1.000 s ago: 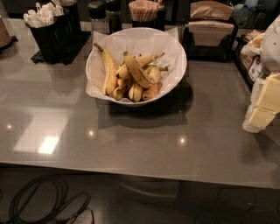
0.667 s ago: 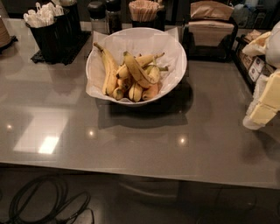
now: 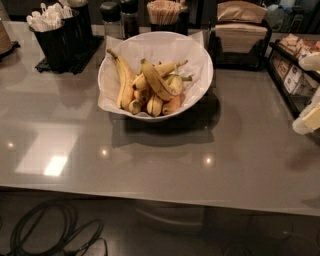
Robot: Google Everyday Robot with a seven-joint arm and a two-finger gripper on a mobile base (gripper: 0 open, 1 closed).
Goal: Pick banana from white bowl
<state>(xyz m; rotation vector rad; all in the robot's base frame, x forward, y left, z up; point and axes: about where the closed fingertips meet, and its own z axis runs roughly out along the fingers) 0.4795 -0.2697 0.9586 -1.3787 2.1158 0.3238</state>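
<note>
The white bowl (image 3: 205, 92), wide and lined with crinkled white paper, stands on the grey table at the back centre. The banana (image 3: 156, 81), thick, strongly curved, speckled with a dark edge, lies on top of the pile in the bowl's middle. A slim long banana (image 3: 123, 80) lies along the bowl's left side, and several smaller bananas lie under and beside the curved one. My gripper (image 3: 307, 120), cream-coloured, is at the far right edge of the view, well to the right of the bowl and mostly cut off.
A black holder of white cutlery (image 3: 55, 30) stands at back left. Dark shakers (image 3: 122, 17), a cup of stirrers (image 3: 165, 12) and a napkin holder (image 3: 240, 32) stand behind the bowl. A rack of packets (image 3: 295, 70) is at the right. Cables (image 3: 50, 232) lie on the floor.
My gripper has shifted a little to the right, further out of the view. The bowl and the bananas have not moved.
</note>
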